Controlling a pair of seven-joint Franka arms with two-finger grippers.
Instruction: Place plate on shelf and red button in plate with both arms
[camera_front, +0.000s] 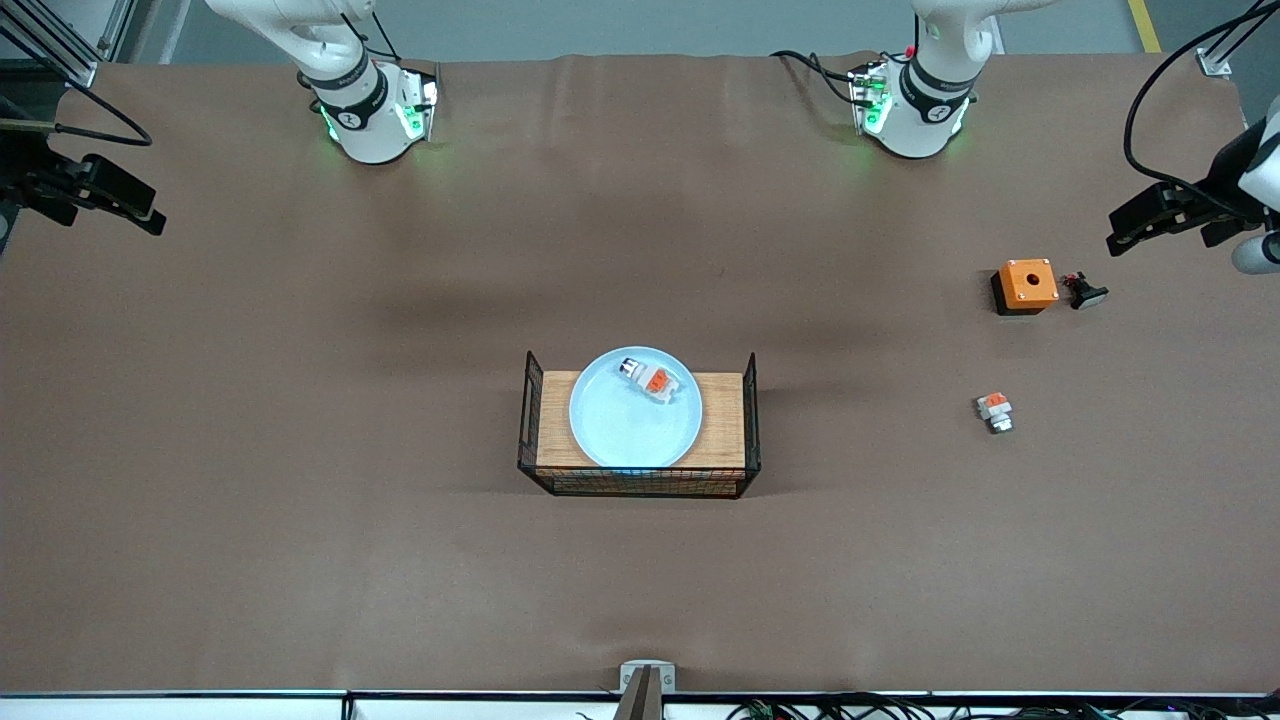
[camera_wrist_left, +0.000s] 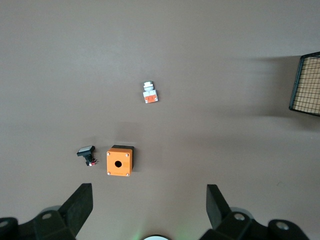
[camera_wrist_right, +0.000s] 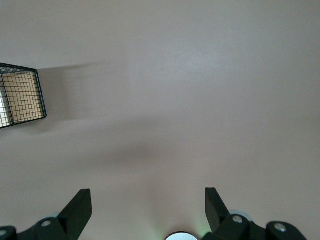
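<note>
A: Where do things stand?

B: The plate (camera_front: 634, 420) sits on the wooden shelf of the wire rack (camera_front: 640, 485) in the middle of the table, and the red button (camera_front: 651, 379) lies on the plate, close to the rim on the side toward the robots' bases. By the look of it, both pieces are already placed.

A: And the arms?

B: Both are out at the table's ends, well apart from the rack. The left gripper (camera_wrist_left: 150, 210) hangs over the orange box (camera_front: 1027, 285), its jaws wide apart and empty. The right gripper (camera_wrist_right: 148, 210) hangs over bare table at the right arm's end, jaws also apart, holding nothing.

A: Anything left to do well?

B: I'd say only to keep clear. If either arm has to move, it should travel high and stay away from the rack's wire sides, since a knock there could slide the plate or roll the button off. The small white-orange block (camera_front: 995, 410) and the black part (camera_front: 1084, 291) beside the box are better left alone.
</note>
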